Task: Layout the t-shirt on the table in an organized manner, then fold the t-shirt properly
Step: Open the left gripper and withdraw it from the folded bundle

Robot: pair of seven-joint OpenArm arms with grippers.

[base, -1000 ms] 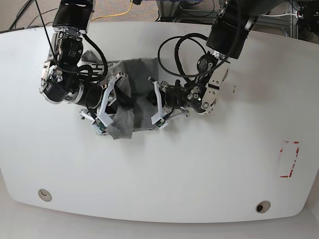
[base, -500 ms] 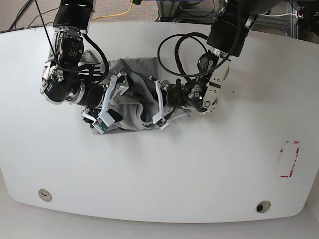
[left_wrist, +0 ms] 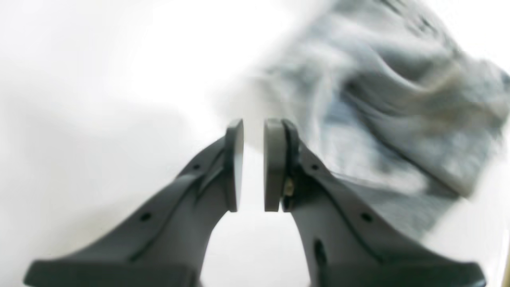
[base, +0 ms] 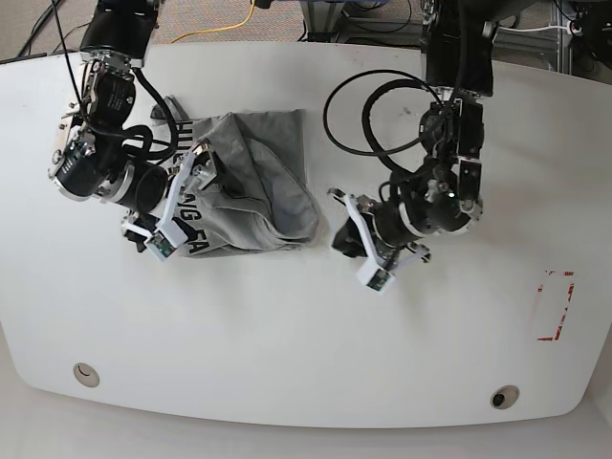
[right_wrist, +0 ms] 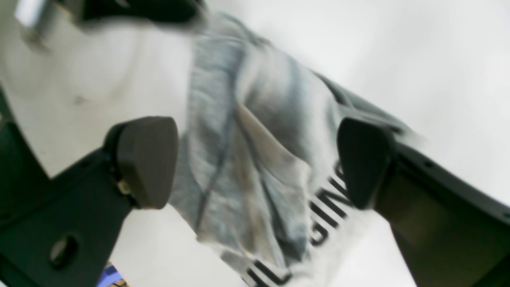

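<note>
Base view: crumpled t-shirt (base: pixel 251 182) lies on the table (base: pixel 287 335); right gripper (base: pixel 177 212) spread over it, left gripper (base: pixel 361 241) nearly pressed together, empty, just beside.

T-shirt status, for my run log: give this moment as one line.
phase: layout | heather-grey cotton t-shirt: crumpled on white table, lettering showing | right gripper: open over shirt | left gripper: shut, empty, beside shirt

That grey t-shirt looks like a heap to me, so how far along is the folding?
Early. The t-shirt lies bunched and creased on the table, not spread flat, so nothing looks done. The right gripper hovers open over its lettered edge, holding nothing. The left gripper sits nearly shut and empty beside the cloth. Flattening and every fold remain.
</note>
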